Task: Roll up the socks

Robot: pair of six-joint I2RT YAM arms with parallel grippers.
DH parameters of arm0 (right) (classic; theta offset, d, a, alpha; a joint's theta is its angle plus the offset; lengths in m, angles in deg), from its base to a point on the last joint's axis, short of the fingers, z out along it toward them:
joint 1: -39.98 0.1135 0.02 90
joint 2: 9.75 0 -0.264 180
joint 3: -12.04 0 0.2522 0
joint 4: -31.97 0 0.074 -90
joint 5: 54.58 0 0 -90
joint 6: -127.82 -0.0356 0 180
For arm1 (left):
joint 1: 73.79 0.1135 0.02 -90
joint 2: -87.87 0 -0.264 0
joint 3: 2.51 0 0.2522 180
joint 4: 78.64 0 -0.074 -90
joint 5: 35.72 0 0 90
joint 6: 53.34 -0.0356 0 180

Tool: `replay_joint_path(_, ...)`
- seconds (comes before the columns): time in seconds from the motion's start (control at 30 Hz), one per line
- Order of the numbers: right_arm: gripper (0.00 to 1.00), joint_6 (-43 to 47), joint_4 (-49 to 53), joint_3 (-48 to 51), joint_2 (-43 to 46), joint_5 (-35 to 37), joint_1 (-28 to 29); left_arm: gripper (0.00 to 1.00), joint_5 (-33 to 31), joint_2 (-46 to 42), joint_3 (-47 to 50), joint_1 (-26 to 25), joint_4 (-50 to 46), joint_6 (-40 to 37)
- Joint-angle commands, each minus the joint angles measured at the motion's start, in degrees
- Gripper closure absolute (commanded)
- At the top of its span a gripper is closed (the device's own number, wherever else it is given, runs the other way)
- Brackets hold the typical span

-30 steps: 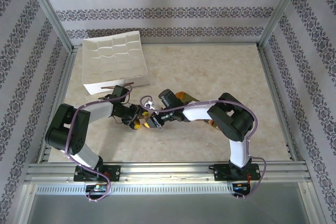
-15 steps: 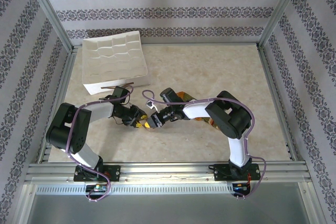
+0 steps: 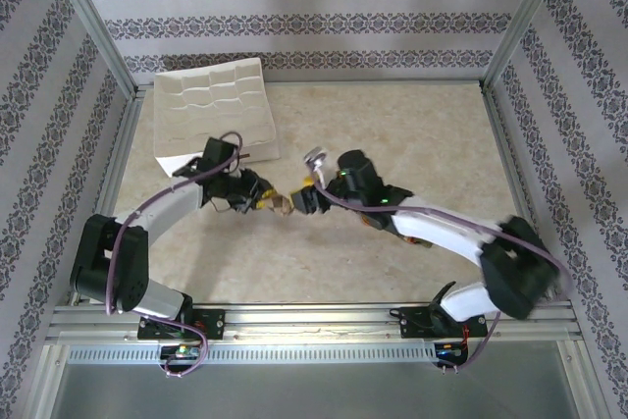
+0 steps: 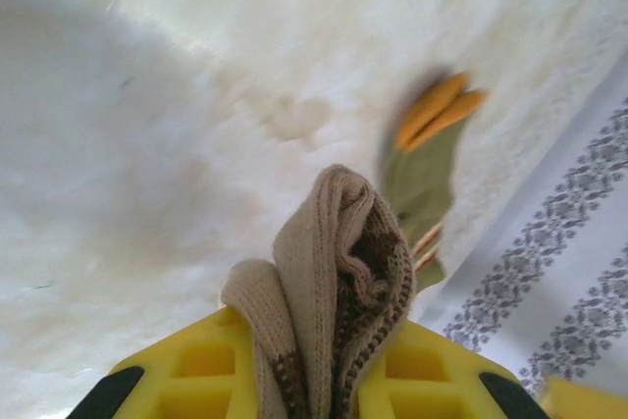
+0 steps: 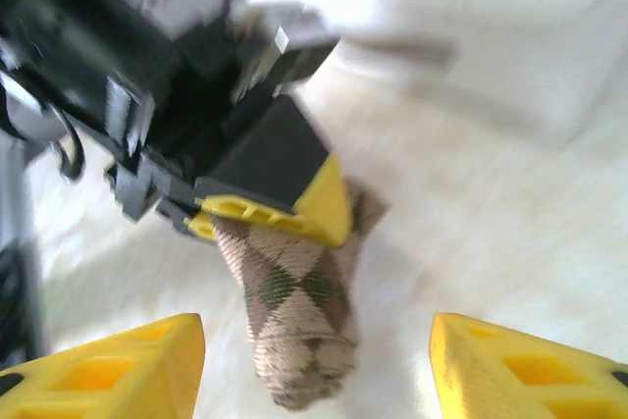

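Left gripper (image 4: 316,380) pinches the argyle sock (image 5: 294,326).
Right gripper (image 5: 316,360) jaws spread wide, the sock's free end between them, untouched; green sock (image 4: 422,174) lies apart.

Tan argyle sock (image 4: 334,282): brown diamond pattern, bunched into thick folded wad, pinched in left gripper (image 4: 326,380), free end sticking out past yellow fingers, hanging down in right wrist view. Blurred olive sock (image 4: 422,169): orange toe, striped cuff, lying flat on table beyond first one, apart from it.
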Motion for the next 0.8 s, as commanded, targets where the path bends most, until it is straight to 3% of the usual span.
replay_joint_path(0.0, 0.39, 5.8, 1.3, 1.0, 6.9, 15.7, -1.7, 1.0, -5.0, 0.8, -9.5, 2.9, -10.0, -5.5)
replay_joint_path(0.27, 0.39, 13.9, 5.7, -3.0, 16.0, 24.2, -2.0, 1.0, -16.5, 14.0, -33.1, 8.6, -18.6, -14.8)
replay_joint_path(0.47, 0.39, 17.0, 9.1, -5.0, 18.4, 26.1, -1.6, 1.0, -18.5, 27.4, -48.0, 9.5, -18.1, -17.9)
replay_joint_path(0.57, 0.39, 17.9, 10.7, -5.7, 19.4, 26.9, -1.3, 1.0, -19.5, 33.9, -56.1, 9.5, -22.8, -19.4)
replay_joint_path(0.77, 0.39, 20.0, 11.7, -6.5, 20.0, 28.4, -0.9, 1.0, -19.1, 34.9, -53.8, 9.0, -21.2, -19.7)
